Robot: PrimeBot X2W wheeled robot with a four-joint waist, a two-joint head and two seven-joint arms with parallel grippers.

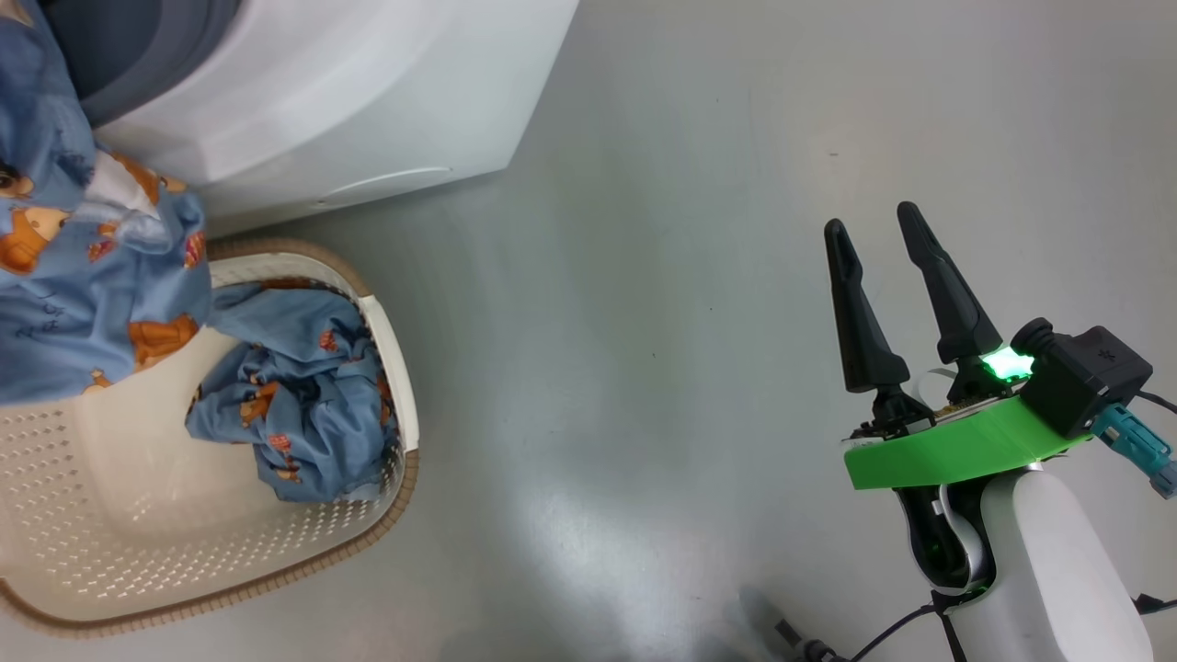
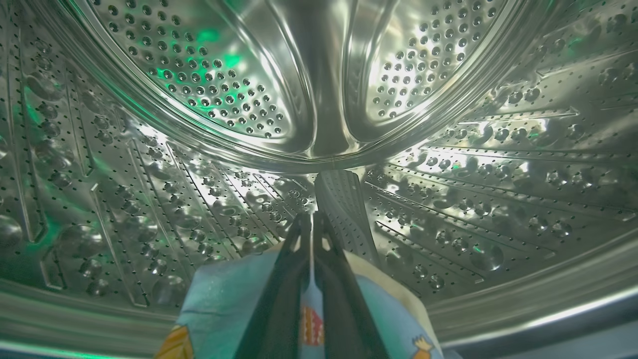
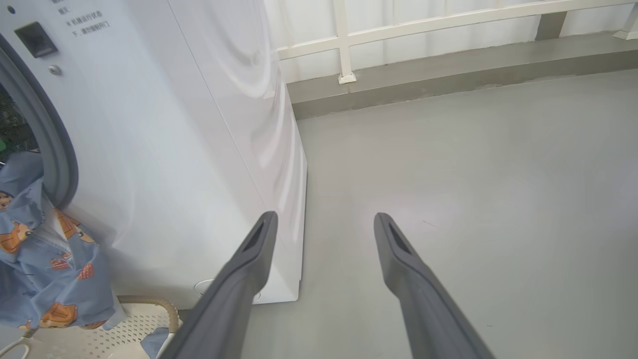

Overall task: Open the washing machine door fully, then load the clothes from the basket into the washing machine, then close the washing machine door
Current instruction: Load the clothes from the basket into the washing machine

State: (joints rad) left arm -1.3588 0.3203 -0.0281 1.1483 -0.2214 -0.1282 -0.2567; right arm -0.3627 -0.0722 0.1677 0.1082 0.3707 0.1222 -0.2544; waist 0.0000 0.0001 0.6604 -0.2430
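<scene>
My left gripper [image 2: 311, 222] is inside the washing machine's steel drum [image 2: 319, 99], shut on a light blue printed garment [image 2: 219, 309] that trails from its fingers. That garment [image 1: 83, 239] hangs out of the machine's opening over the basket [image 1: 119, 515]. A second blue garment [image 1: 294, 395] lies crumpled in the cream basket. The white washing machine [image 1: 349, 92] stands at the upper left, with its grey gasket [image 3: 55, 144] in the right wrist view. My right gripper [image 1: 874, 230] is open over bare floor, well to the right of the basket. The door is out of view.
Grey floor [image 1: 644, 322] stretches between the basket and my right arm. A white railing [image 3: 398, 35] and a low kerb [image 3: 448, 80] run behind the machine. A dark cable [image 1: 883, 634] lies near my base.
</scene>
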